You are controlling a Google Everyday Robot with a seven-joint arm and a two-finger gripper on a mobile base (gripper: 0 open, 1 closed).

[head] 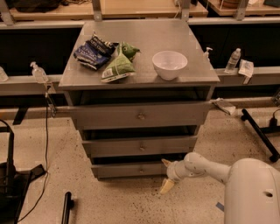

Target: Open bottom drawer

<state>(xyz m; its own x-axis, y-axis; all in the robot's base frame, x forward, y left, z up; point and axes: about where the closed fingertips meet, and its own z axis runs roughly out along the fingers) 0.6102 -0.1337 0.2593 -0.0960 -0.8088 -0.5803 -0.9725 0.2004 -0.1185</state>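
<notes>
Hovering by the right end of the bottom drawer (pixel 127 169), the hand (pixel 166 174) has its fingers (pixel 166 186) spread wide, gripping nothing. Drawer's the lowest of three, just above the floor (pixel 109 202).

Speckled beige floor (pixel 131 205) under warm, dim light; a grey ledge (pixel 22 84) runs across behind, with dark recesses beneath it; wooden worktops (pixel 135 8) above; a black cable (pixel 46 144) trails down at left; the hand (pixel 166 174), fingers spread, hangs low over the floor at right.
</notes>
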